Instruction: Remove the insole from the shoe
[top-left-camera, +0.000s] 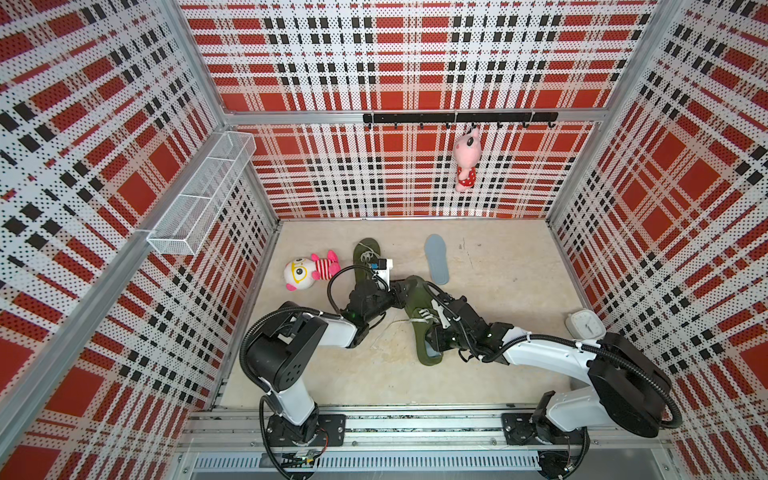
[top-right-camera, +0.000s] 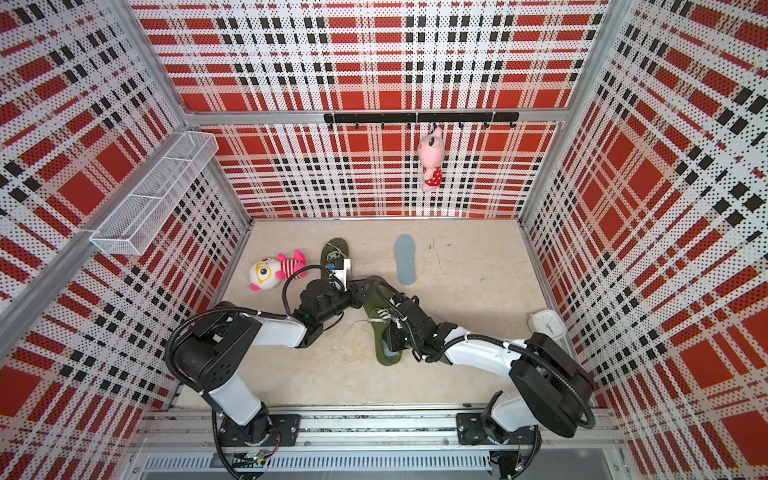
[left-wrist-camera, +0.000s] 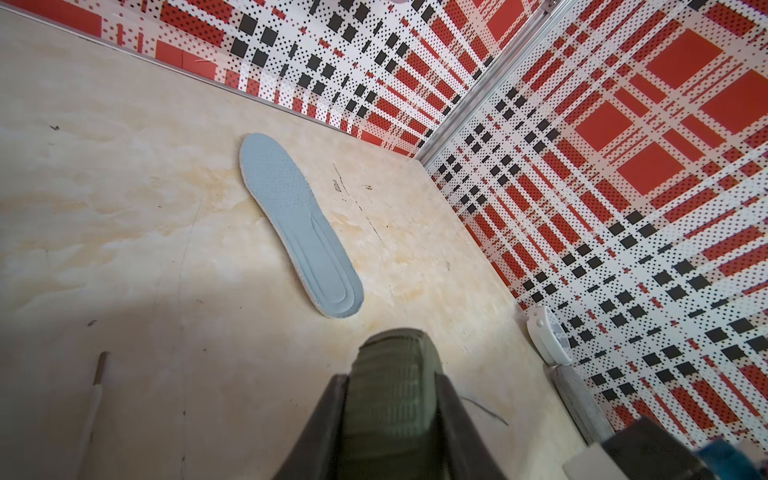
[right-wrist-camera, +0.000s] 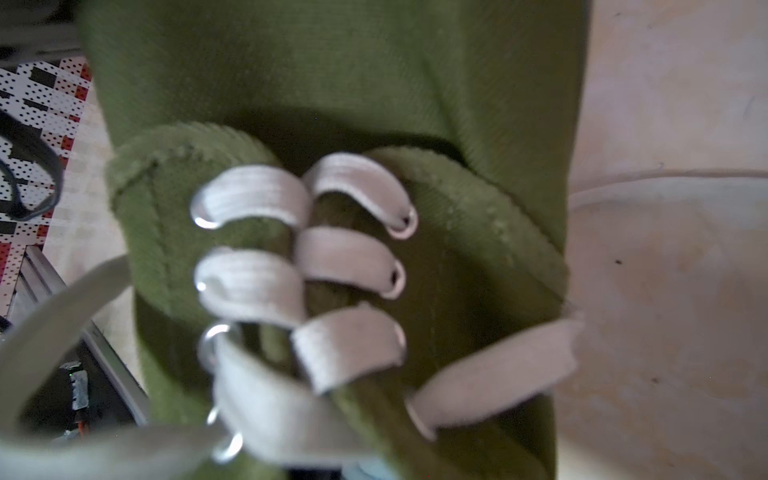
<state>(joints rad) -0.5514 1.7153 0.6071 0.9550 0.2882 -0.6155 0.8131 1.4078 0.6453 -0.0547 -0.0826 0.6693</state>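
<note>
An olive-green shoe (top-left-camera: 415, 301) (top-right-camera: 376, 299) with white laces is held toe-up over the middle of the floor. My left gripper (left-wrist-camera: 392, 380) (top-left-camera: 400, 289) is shut on its ribbed toe (left-wrist-camera: 390, 357), one finger on each side. My right gripper (top-left-camera: 433, 338) (top-right-camera: 392, 337) sits at the shoe's heel opening; its jaws are hidden by the wrist. The right wrist view is filled by the laced upper (right-wrist-camera: 332, 62). A pale blue sliver of insole (right-wrist-camera: 363, 472) shows at the shoe's opening. A separate grey-blue insole (top-left-camera: 436, 258) (top-right-camera: 405, 258) (left-wrist-camera: 299, 224) lies flat on the floor beyond the shoe.
A second green shoe (top-left-camera: 365, 251) lies at the back left, next to a plush toy (top-left-camera: 301, 272). A white clock (top-left-camera: 585, 324) stands by the right wall. A pink plush (top-left-camera: 466, 160) hangs on the back wall's hook rail. A wire basket (top-left-camera: 199, 195) is mounted on the left wall.
</note>
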